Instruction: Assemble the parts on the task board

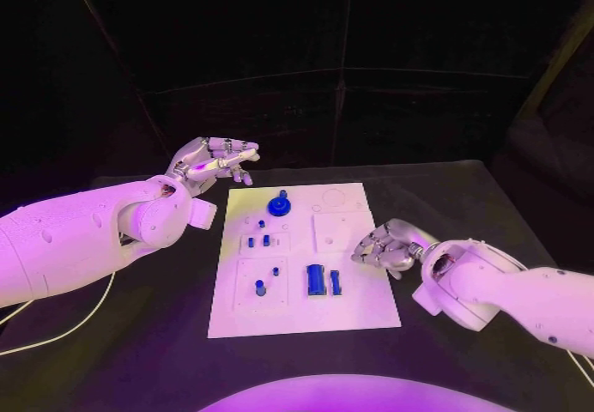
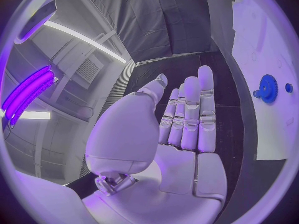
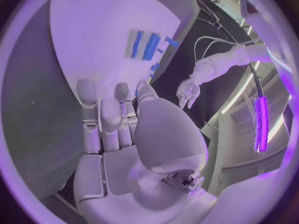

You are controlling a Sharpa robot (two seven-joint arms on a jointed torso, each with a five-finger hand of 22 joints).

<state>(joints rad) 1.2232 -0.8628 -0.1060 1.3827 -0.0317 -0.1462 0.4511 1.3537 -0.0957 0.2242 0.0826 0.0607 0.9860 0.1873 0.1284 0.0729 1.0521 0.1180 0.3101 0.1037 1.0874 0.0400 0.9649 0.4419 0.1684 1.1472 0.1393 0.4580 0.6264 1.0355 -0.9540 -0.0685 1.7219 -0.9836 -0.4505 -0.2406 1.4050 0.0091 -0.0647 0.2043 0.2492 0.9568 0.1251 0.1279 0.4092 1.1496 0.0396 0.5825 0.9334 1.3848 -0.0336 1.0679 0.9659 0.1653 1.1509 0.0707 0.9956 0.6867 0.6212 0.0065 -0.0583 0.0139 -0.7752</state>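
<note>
Both hands, left (image 1: 213,161) and right (image 1: 387,246), hover empty-fingered beside the task board (image 1: 353,309); drawing back from it seemingly comes next.

One white task board (image 1: 353,313) on one black table (image 1: 161,309). Two robot hands: left hand (image 1: 215,160), right hand (image 1: 385,245). Blue parts approx.: one gear (image 1: 280,206), two long bars (image 1: 324,280), plus several small pegs, too small to count exactly.

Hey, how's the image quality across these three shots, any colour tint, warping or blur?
Head view: purple light tints the board and both arms, and the background is nearly black. Left wrist view: fisheye bends the board's edge beside the gear. Right wrist view: similar warping, and the blue parts look smeared.
</note>
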